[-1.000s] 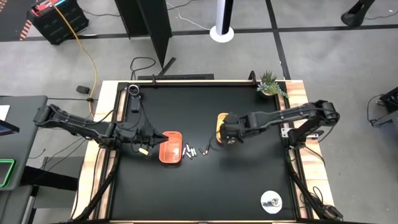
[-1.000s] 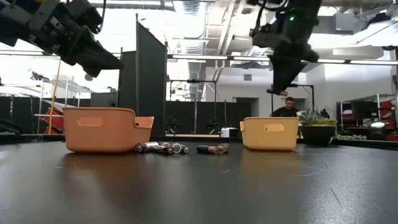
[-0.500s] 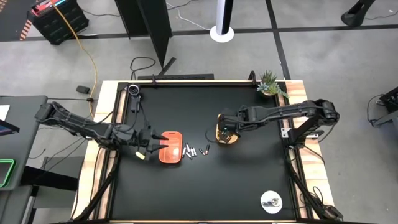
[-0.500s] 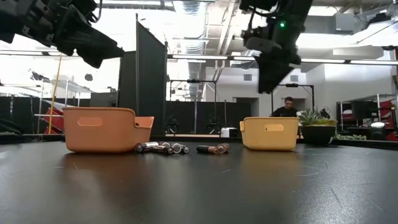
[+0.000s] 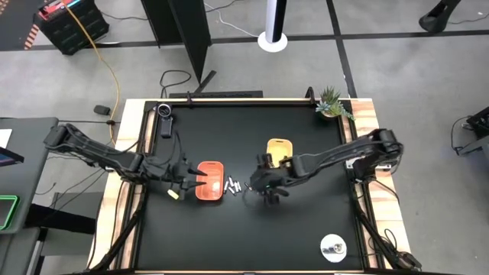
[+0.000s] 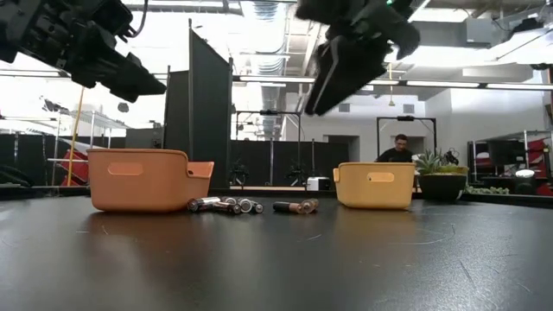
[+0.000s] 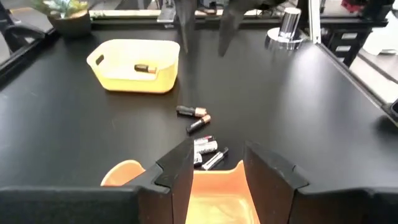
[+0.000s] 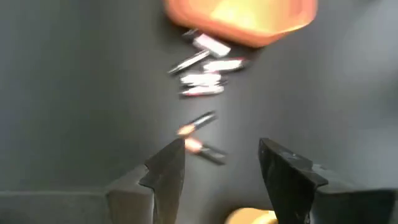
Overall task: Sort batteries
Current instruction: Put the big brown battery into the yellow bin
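right gripper (image 5: 266,191) swung from above the yellow tray (image 5: 277,148) toward the loose batteries (image 5: 233,185) | fingers spread, empty, batteries just ahead | left gripper (image 5: 200,176) open over orange tray (image 5: 209,181)

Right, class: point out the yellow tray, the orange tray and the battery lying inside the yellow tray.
yellow tray (image 7: 163,82): left wrist view, on its front wall.
orange tray (image 6: 138,181): low view, on its side wall.
battery in the yellow tray (image 7: 144,68): left wrist view, on the middle of its body.
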